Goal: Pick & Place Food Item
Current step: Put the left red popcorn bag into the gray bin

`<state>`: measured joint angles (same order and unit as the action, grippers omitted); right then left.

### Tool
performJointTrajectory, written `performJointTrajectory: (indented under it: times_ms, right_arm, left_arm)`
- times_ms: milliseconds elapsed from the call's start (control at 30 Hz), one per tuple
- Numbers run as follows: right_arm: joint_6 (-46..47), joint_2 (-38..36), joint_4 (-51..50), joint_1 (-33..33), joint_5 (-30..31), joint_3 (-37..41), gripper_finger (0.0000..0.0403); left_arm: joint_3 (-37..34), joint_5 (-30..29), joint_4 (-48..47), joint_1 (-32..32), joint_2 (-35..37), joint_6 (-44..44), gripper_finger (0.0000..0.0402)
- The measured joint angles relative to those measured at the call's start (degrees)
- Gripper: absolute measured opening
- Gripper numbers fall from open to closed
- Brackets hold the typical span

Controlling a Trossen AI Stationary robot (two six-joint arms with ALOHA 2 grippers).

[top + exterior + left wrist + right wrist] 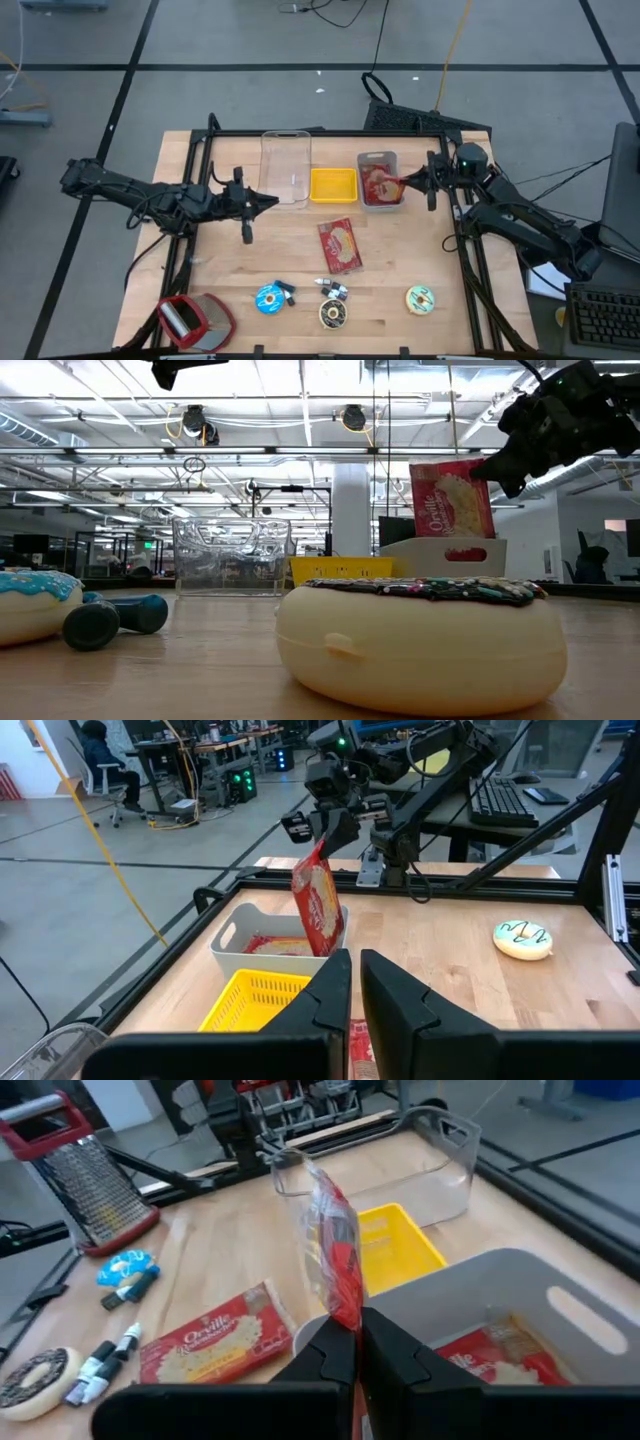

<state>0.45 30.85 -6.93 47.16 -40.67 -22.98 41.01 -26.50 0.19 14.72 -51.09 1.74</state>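
Near the far edge of the desk (400, 255), the right gripper (405, 181) has its jaws pinching a popcorn packet (318, 907), held upright over the white bin (380, 181). Another packet (339, 245) lies flat mid-desk with open room around it. The left gripper (272, 200), jaws pressed together, hangs beside the clear bin (286, 165).

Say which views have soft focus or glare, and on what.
Low view: the near donut fills the foreground soft, and ceiling lights glare behind. Right wrist view: the popcorn bag between the jaws is blurred. High view: evenly lit, with no harsh shadows on the table.
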Motion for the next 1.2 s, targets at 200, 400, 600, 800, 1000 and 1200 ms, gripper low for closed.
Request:
performJointTrajectory:
  times_ms: [200,400,600,800,1000,1200]
  right_arm:
    - [0.89,3.82,2.1,-1.13,0.03,1.44,0.0]
    - [1.03,7.66,6.53,-3.9,2.31,2.71,0.0]
    - [0.48,7.87,7.7,-4.42,11.79,2.8,0.001]
    - [-0.05,7.87,8.76,-4.44,12.16,2.8,0.0049]
    - [-1.23,7.87,9.16,-4.45,13.67,2.8,0.0122]
    - [-1.98,7.87,12.16,-4.44,20.51,2.8,0.0188]
  left_arm:
    - [0.0,0.02,0.0,0.0,0.0,0.0,0.0031]
    - [0.0,0.0,0.02,-0.02,-0.02,0.0,0.0031]
    - [0.0,0.0,0.02,-0.01,-0.02,0.0,0.0031]
    - [0.0,0.0,0.02,-0.02,-0.02,0.0,0.0031]
    - [0.0,0.0,0.02,-0.02,-0.02,0.0,0.0031]
    - [0.0,0.0,0.02,-0.01,-0.02,0.0,0.0031]
